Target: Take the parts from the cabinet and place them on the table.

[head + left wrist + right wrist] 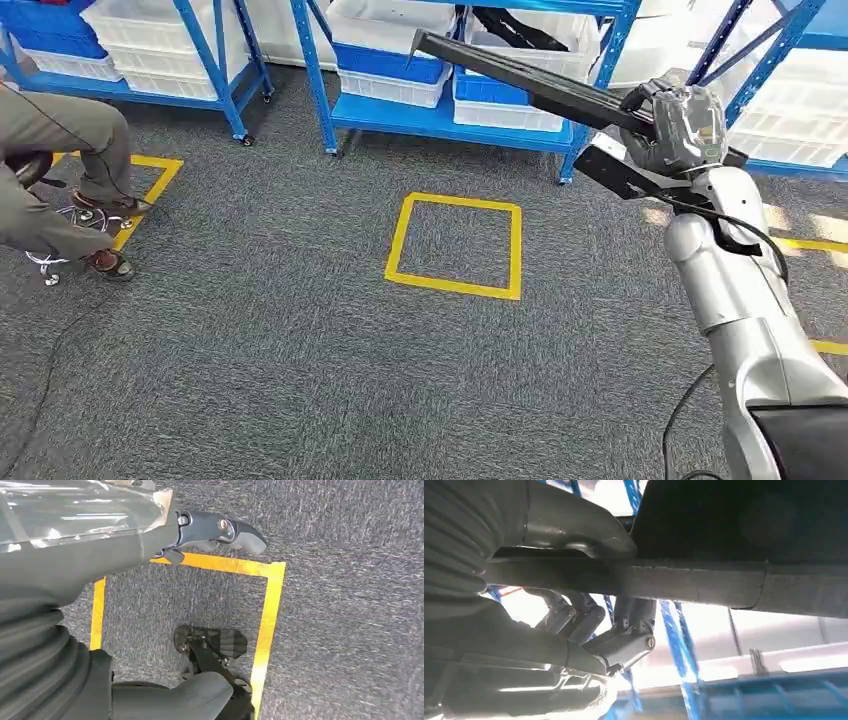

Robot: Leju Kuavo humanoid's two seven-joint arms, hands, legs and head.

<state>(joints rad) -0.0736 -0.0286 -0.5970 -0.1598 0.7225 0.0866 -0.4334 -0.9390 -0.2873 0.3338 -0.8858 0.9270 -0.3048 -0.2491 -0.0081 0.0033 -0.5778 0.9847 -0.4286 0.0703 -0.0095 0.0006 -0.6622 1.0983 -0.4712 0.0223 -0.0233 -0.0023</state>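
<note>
Black, long and flat: part [520, 75] gripped in right hand [680, 125], raised at the right of the head view, one end reaching toward the blue shelving [440, 120] stocked with white bins [150, 40] and blue bins [390, 65]. Thumb above and dark fingers [624, 640] below, closed around the part's edge in the right wrist view. Left hand [220, 532] hanging over grey carpet [250, 330] and a yellow tape square [270, 605], holding nothing, fingers loosely curved. Another yellow tape square [455, 245] on the carpet ahead. Seated person's legs [60, 170] at far left.
</note>
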